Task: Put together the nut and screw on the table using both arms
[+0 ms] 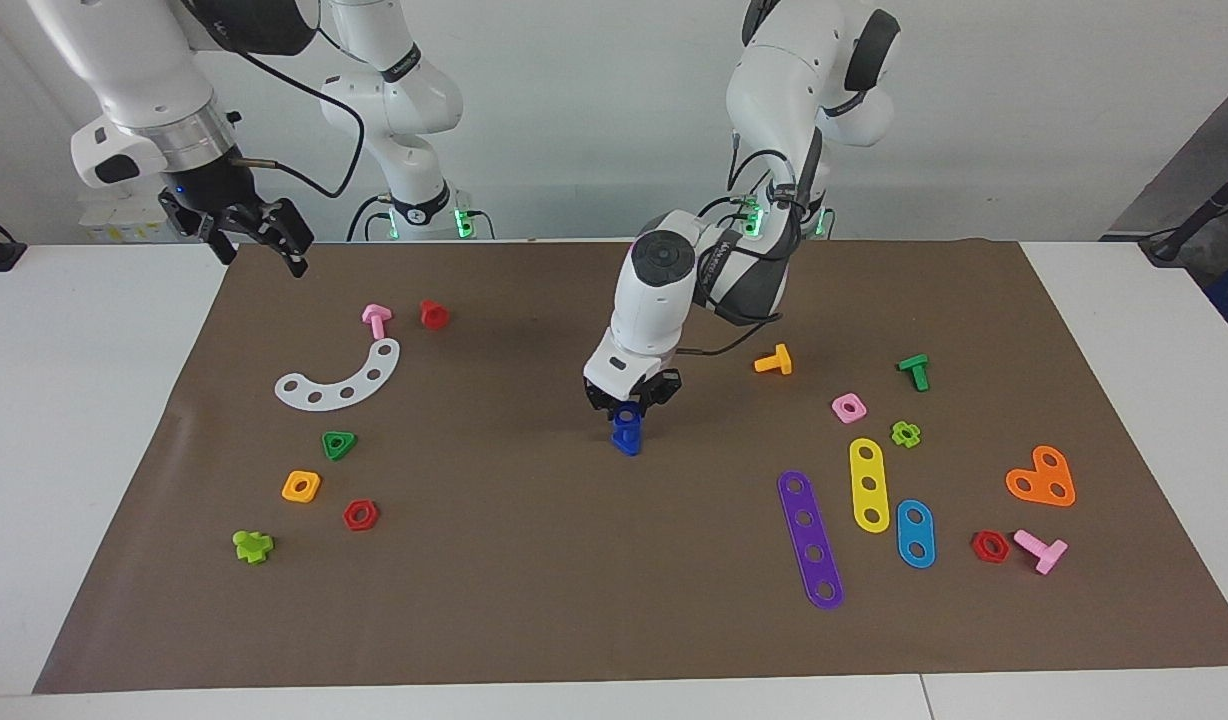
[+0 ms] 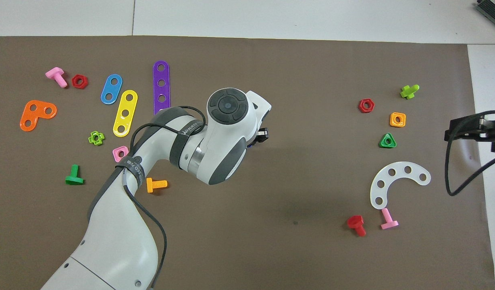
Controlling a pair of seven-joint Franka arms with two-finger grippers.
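Left gripper [image 1: 629, 404] pinched the small dark blue plastic nut [image 1: 629, 413] over the dark blue plastic screw [image 1: 626, 441]; right gripper [image 1: 257, 236] waited, spread wide.

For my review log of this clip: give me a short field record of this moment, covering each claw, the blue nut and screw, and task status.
left claw: shut on the blue nut, low over the mat's middle
blue screw: standing on the brown mat, right under the nut
nut on screw: cannot tell whether seated
right claw: open, empty, waiting over the mat's edge at the right arm's end
nearest other part: orange bolt, lying apart
status: assembly under way, the nut not released
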